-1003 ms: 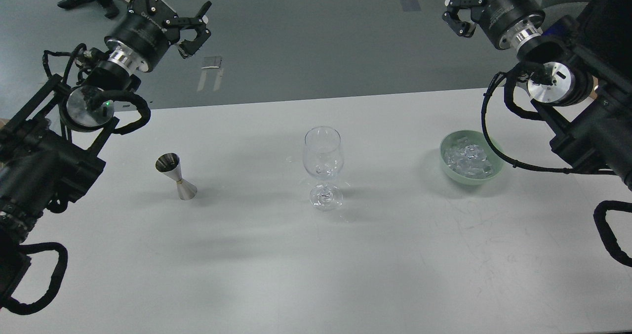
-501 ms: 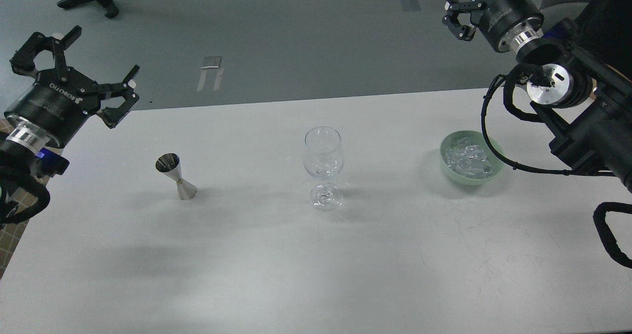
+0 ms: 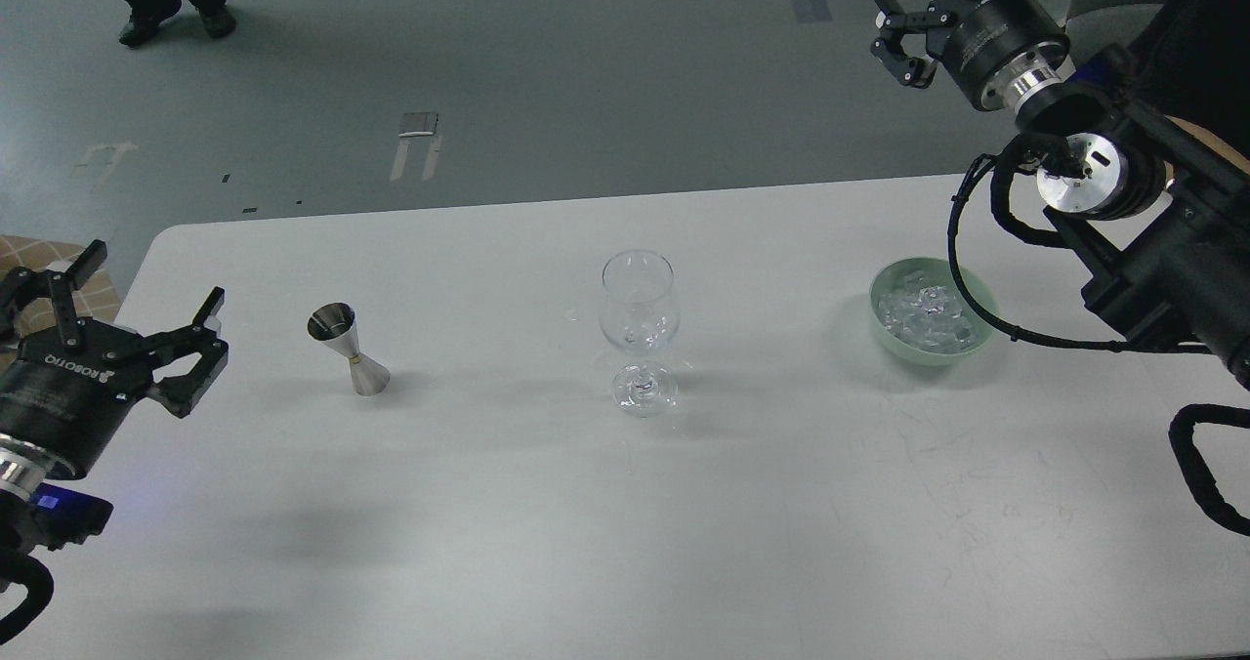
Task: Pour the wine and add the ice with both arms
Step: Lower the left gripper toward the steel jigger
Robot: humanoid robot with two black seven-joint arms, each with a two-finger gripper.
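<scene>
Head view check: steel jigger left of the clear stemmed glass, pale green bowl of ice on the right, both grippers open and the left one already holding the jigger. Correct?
One error. The head view shows the open left gripper empty, apart from the steel hourglass jigger, which stands untouched on the white table. The rest holds: clear stemmed glass in the middle, pale green bowl with ice on the right, right gripper open.

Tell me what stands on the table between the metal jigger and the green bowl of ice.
In the head view, only the clear stemmed glass stands upright between the silver hourglass-shaped jigger and the pale green bowl holding ice; otherwise bare white table.
</scene>
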